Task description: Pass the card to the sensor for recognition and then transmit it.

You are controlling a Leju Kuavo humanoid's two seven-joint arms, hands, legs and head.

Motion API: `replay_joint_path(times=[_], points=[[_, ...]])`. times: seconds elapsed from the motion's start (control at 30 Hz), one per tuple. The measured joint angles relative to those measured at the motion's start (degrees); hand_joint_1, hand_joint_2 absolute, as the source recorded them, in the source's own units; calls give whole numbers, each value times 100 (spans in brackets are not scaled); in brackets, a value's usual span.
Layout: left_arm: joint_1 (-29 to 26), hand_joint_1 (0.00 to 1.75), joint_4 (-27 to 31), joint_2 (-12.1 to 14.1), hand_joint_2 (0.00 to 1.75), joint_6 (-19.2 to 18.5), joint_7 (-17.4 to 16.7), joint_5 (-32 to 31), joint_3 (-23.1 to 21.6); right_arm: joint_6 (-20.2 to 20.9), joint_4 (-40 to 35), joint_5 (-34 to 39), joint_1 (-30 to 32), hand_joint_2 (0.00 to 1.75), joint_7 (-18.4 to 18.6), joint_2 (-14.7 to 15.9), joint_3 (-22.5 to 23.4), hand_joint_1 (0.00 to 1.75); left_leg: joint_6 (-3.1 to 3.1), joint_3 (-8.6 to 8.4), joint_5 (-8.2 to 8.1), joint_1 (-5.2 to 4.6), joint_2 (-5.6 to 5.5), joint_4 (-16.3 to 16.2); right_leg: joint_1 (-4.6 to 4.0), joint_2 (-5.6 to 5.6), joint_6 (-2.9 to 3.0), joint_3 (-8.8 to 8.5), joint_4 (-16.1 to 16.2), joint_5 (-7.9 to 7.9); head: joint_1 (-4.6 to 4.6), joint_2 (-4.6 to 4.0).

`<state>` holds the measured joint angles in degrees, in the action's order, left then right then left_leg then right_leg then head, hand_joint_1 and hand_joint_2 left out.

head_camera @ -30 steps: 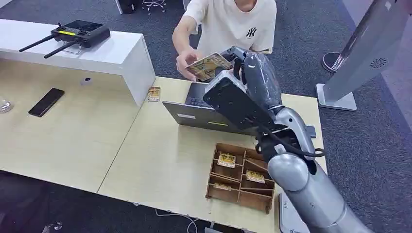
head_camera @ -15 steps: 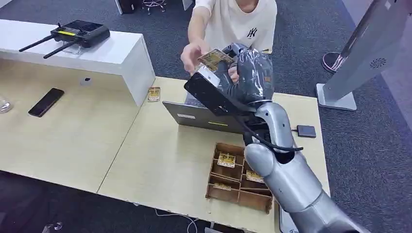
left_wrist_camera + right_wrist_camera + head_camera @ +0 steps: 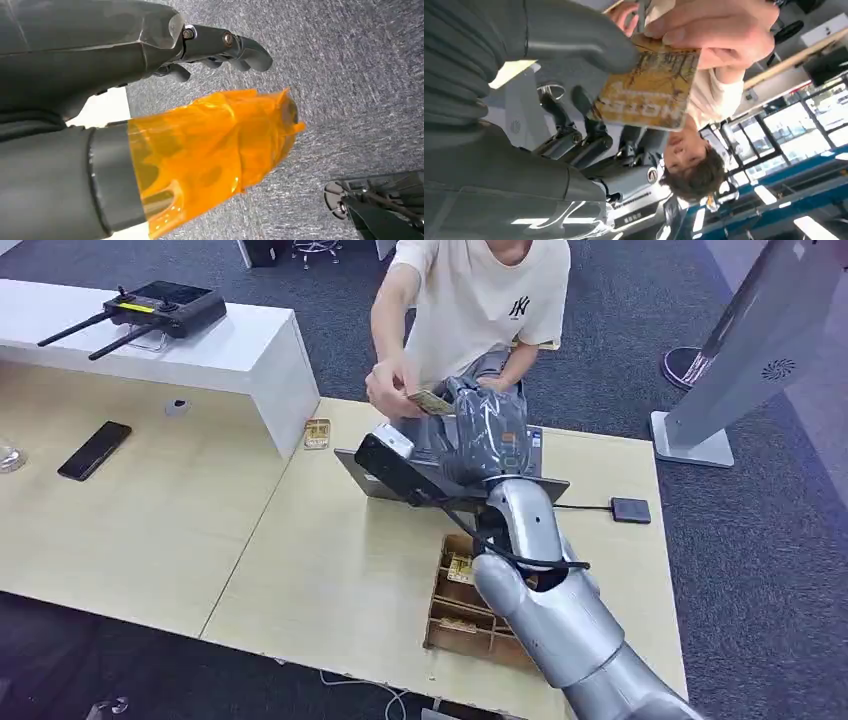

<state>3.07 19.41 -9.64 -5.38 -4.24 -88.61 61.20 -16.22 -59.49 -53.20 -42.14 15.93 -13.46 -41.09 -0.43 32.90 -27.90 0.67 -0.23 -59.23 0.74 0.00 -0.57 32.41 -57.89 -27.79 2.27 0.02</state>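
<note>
- Card [image 3: 646,87] is up in the air over the far edge of the desk [image 3: 330,570], between the right hand [image 3: 480,430] and the person's hand [image 3: 390,388]. Both have it at once: grey thumb [image 3: 579,42] pressed on one side, the person's fingers on the opposite edge.
- Main risk: a two-party grip. If the right hand lets go before the person's pinch is firm, the card drops onto the laptop [image 3: 400,480] or the desk. If it lets go late, a tug could bend the card or drag the arm.
- The robot's darker fingers sit behind the card, so how much of it they cover is hard to judge (wrist view is mostly thumb).
- Left hand [image 3: 220,47] hangs over the carpet, fingers curled in, holding nothing. No risk there.
- Wooden tray [image 3: 470,625] of spare cards sits under the right forearm; a low retract could clip it.
</note>
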Motion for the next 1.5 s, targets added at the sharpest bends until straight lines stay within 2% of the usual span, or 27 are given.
replay_joint_path(times=[0.17, 0.33, 0.43, 0.73, 0.77, 0.8, 0.83, 0.87, 0.9, 1.07, 1.2, 1.33, 1.37, 1.4, 1.43, 1.47, 1.5], points=[[-26, 0, 2, -4, 0, -22, 13, 72, -72, 135, 15, 278, 73, 175, -31, -55, 0, 0, 0, 0, 0, 0, 1, 0, 0, 0, 0, 0, 0, 0, -4, 0], [-90, 0, 22, -28, 0, -44, 33, 120, -79, 118, -46, 707, 207, 175, -229, -63, 28, 0, 0, 0, 0, 0, 1, 0, 0, 1, 0, 2, 0, 0, -2, 0], [-124, 0, 24, -42, 0, -48, 72, 162, -79, 138, -177, 1218, 327, 175, -416, -63, 120, 0, 0, 0, 0, 0, 0, 0, 0, 0, 0, 2, 1, 0, -2, 0], [-245, 0, 88, -72, 0, -98, 151, 308, -79, 43, -1290, 2361, 939, 175, -1045, 29, 324, 0, -2, 2, -2, 0, 1, 0, 0, 2, 0, 8, 2, -1, -2, 0], [-268, 0, 120, -90, 0, -109, 171, 328, -76, 6, -1472, 2450, 1039, 175, -1133, 64, 345, 33, -2, 2, -2, 0, 1, 0, 0, 2, 0, 9, 2, -1, -2, 0], [-294, 0, 168, -116, 0, -118, 194, 347, -74, -39, -1747, 2524, 1173, 175, -1230, 124, 365, 143, -2, 4, -3, 0, 1, 0, 0, 2, 0, 9, 3, -1, -2, 0], [-316, 0, 201, -144, 0, -120, 203, 356, -70, -70, -1927, 2557, 1274, 175, -1263, 169, 369, 143, -2, 5, -3, -1, 1, 0, 1, 1, 0, 9, 3, -1, -4, 0], [-334, 0, 243, -160, 0, -125, 210, 365, -63, -81, -2112, 2603, 1351, 175, -1303, 221, 372, 171, -2, 6, -3, -1, 2, 0, 1, 2, 0, 10, 3, -1, -2, 0], [-350, 0, 265, -188, 0, -131, 216, 372, -61, -92, -2219, 2634, 1412, 175, -1333, 252, 372, 175, 0, 5, -5, -2, 4, 0, 1, 4, 0, 10, 4, -1, -2, 0], [-483, 0, 723, -411, 0, -391, 284, 446, 60, -227, -3155, 2797, 2058, 175, -1680, 537, 393, 175, 1, 7, -5, -3, -1, 0, 2, -2, -1, 11, 6, -1, -4, 0], [-582, 0, 1251, -678, 0, -735, 306, 444, 206, -402, -3596, 2791, 2552, 175, -1952, 813, 393, 175, 2, 9, -7, -3, 0, 0, 2, -1, -1, 11, 9, -2, -2, 0], [-621, 0, 1578, -763, 0, -861, 310, 529, 347, -487, -3888, 2719, 2991, 175, -2089, 1045, 393, 175, 3, 12, -7, -2, -1, 0, 2, -3, -1, 14, 8, -2, 0, 0], [-627, 0, 1618, -767, 0, -877, 313, 573, 365, -492, -3937, 2688, 3097, 175, -2109, 1080, 393, 145, 3, 13, -7, 1, -1, 0, 1, -3, 0, 13, 8, -2, 0, 0], [-632, 0, 1661, -774, 0, -883, 308, 656, 378, -501, -4007, 2636, 3206, 175, -2149, 1146, 393, 108, 2, 13, -6, 2, -1, 0, 1, -4, 0, 13, 8, -2, 0, 0], [-636, 0, 1698, -785, 0, -883, 304, 728, 383, -505, -4059, 2605, 3297, 175, -2159, 1196, 393, 101, 2, 14, -6, 2, -1, 1, 1, -4, 0, 13, 8, -2, 0, 0], [-638, 0, 1733, -789, 0, -883, 300, 810, 383, -514, -4111, 2562, 3390, 175, -2166, 1244, 393, 73, 2, 14, -6, 2, -1, 1, 1, -4, 0, 13, 8, -2, 0, 0], [-641, 0, 1751, -791, 0, -881, 278, 901, 383, -514, -4153, 2514, 3477, 175, -2170, 1281, 393, 63, 2, 14, -6, 2, -2, 1, 0, -4, 0, 13, 8, -2, 0, 0]])
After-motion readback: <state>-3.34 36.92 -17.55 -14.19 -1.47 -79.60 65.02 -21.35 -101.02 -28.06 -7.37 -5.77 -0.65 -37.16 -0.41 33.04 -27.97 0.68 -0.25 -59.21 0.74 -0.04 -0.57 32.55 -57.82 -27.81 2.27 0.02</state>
